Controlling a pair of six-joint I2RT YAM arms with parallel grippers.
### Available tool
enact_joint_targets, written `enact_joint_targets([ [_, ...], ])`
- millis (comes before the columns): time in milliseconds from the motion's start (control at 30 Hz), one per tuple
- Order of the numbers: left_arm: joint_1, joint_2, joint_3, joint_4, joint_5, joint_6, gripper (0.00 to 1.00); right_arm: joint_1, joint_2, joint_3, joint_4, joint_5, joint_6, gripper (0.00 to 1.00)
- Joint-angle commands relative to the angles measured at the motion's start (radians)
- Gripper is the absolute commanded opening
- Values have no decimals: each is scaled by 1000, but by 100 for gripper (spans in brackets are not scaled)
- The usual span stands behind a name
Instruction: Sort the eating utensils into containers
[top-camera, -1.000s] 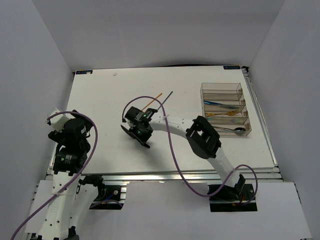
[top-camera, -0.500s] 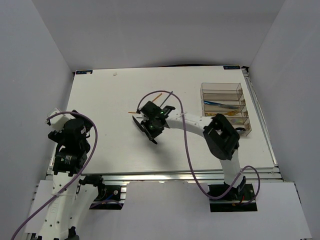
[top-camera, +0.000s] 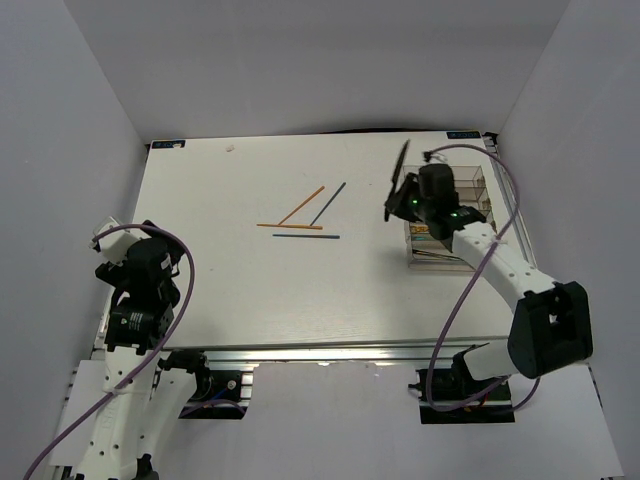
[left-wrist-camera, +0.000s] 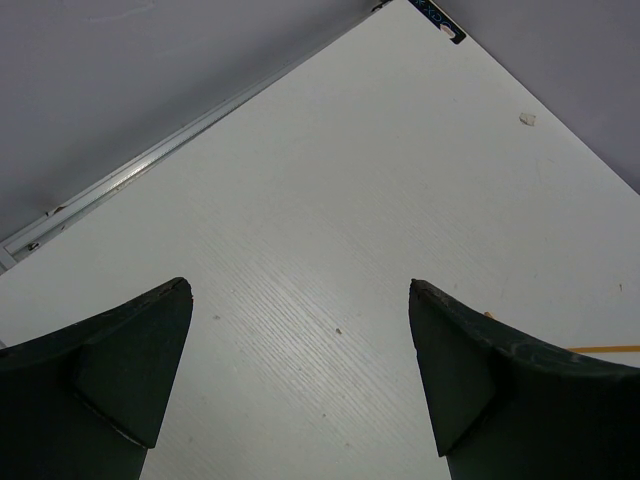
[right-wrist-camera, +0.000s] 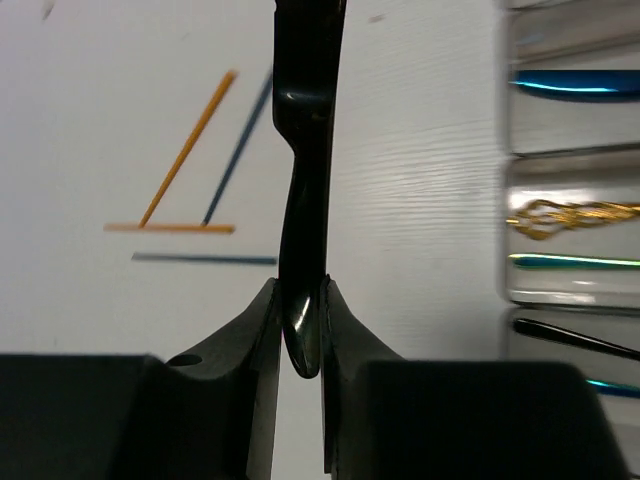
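My right gripper (right-wrist-camera: 298, 285) is shut on a black utensil (right-wrist-camera: 305, 150), gripping it near its rounded end. In the top view that utensil (top-camera: 401, 165) sticks up and away from the right gripper (top-camera: 400, 196), beside the left edge of the clear containers (top-camera: 472, 181). The compartments (right-wrist-camera: 520, 165) hold a blue knife (right-wrist-camera: 575, 85), a gold fork (right-wrist-camera: 570, 215) and other slim pieces. Two orange chopsticks (top-camera: 301, 205) (top-camera: 289, 226) and two dark ones (top-camera: 327, 203) (top-camera: 305, 237) lie mid-table. My left gripper (left-wrist-camera: 300, 290) is open over bare table.
The left arm (top-camera: 140, 280) stays folded at the table's near left corner. White walls close in the table (top-camera: 230, 290) on three sides. The right arm's purple cable (top-camera: 470, 290) hangs over the table's right part.
The right arm has swung from the middle of the table to the right, carrying the black utensil to the containers. The chopsticks it covered now show. The left arm has not moved.
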Motion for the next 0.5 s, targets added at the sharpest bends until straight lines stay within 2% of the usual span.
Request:
enact_joint_targets([
  [0,4,-4,12,4,6,4,98,-120,-69,-84,142,81,174,0],
  [33,4,-4,11,6,6,4,98,-161,-80,-112,199,103,235,0],
  [133,4,-3,9,6,8,4,98,-201,-86,-127,227,229,333,0],
  [267,4,-1,9,7,11,6,98,-224,-39,-156,250,379,549,0],
  [467,4,8,6,16,29,14,98,-238,64,-112,284,448,721,0],
])
